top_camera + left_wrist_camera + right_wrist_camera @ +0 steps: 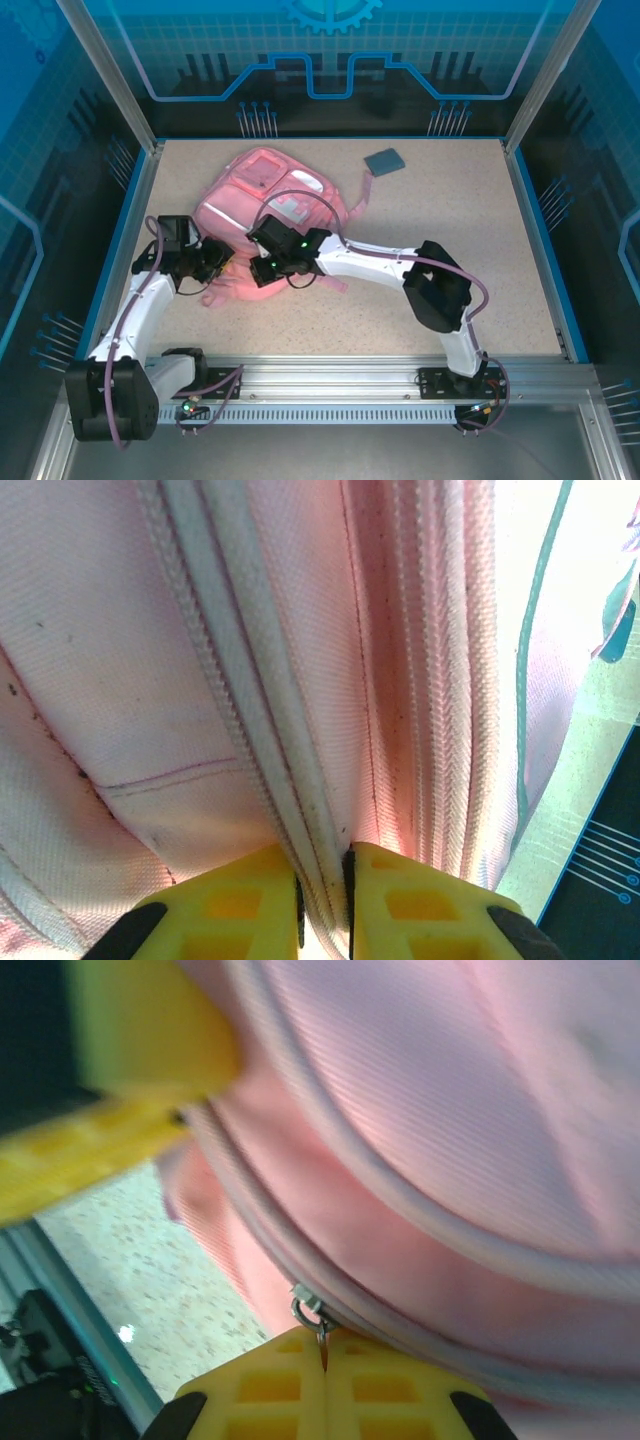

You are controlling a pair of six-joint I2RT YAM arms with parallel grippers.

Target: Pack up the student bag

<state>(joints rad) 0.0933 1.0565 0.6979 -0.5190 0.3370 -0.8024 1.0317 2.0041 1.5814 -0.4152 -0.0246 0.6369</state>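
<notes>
Left of centre on the surface (450, 240): pink student bag (262, 185), lying flat, near end between both arms. Left hand (322, 872): nearly closed, pinching the bag's zip track (240, 680). Right hand (323, 1352): clamped tight on the metal zip pull (312, 1318) at the bag's edge. Close by, just right of the bag's far end: dark blue book (384, 161).

I count one student bag (262, 195) on the counter (450, 230) and one flat dark blue book (384, 161). I see two arms: one left arm (140, 310), one right arm (375, 262). Each wrist camera gives me two yellow fingers: left fingers (240, 905), right fingers (265, 1390).
</notes>
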